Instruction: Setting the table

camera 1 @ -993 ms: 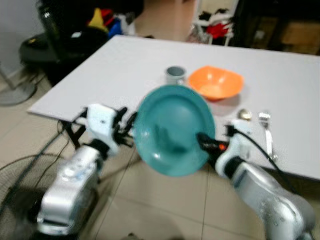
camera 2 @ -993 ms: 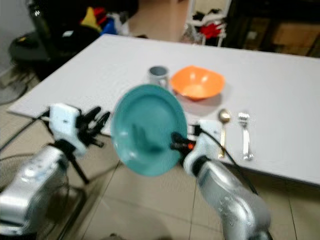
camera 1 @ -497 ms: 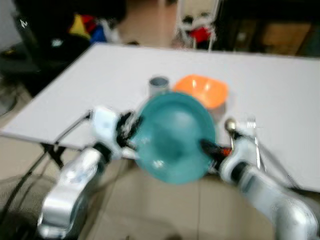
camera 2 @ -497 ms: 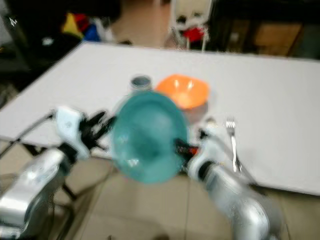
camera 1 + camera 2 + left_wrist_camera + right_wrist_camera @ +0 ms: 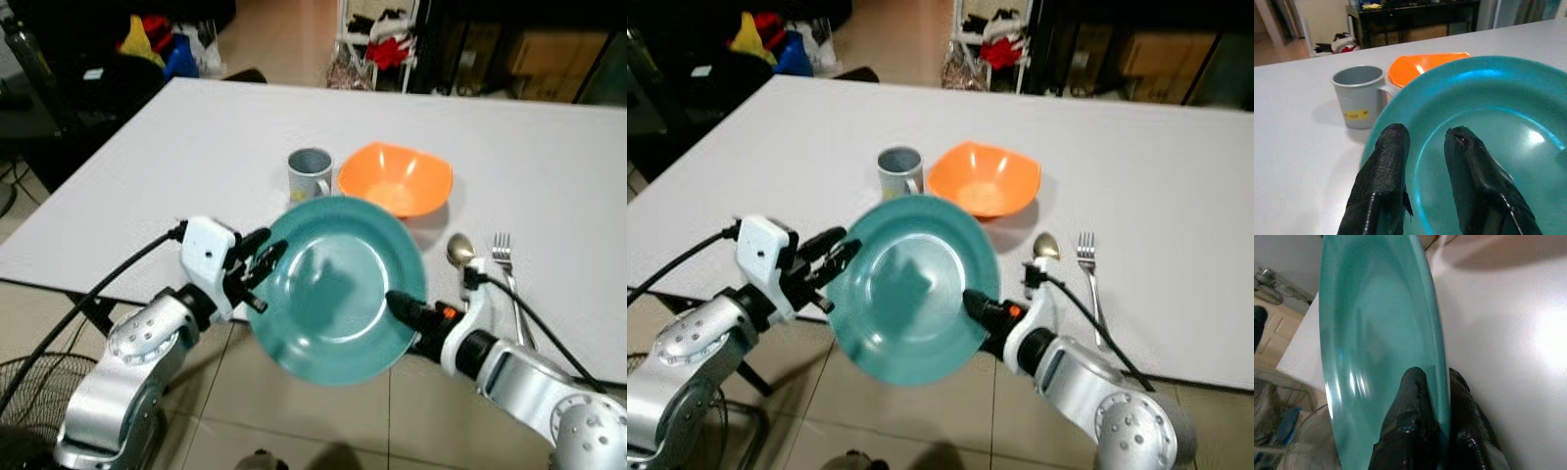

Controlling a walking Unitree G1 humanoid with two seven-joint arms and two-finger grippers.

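A teal plate [image 5: 338, 284] hangs tilted over the white table's [image 5: 176, 157] near edge. My right gripper [image 5: 402, 305] is shut on its right rim, and the right wrist view shows both fingers [image 5: 1413, 396] pinching that rim. My left gripper [image 5: 263, 262] is at the plate's left rim. Its fingers [image 5: 1393, 147] stand slightly apart over the plate's face and hold nothing. Just behind the plate on the table are a grey mug [image 5: 310, 174] and an orange bowl [image 5: 395, 180]. A spoon [image 5: 458, 250] and a fork [image 5: 507, 269] lie to the right.
The table's near edge runs under the plate, with tiled floor [image 5: 294, 431] below it. A wire fan [image 5: 20, 392] stands on the floor at lower left. Dark furniture and coloured clutter [image 5: 147, 39] sit beyond the table's far left, and a rack [image 5: 377, 44] stands behind it.
The camera has shifted and the picture is sharper now. The plate stays in my right gripper and lies flatter and lower. My left gripper is still at its left rim.
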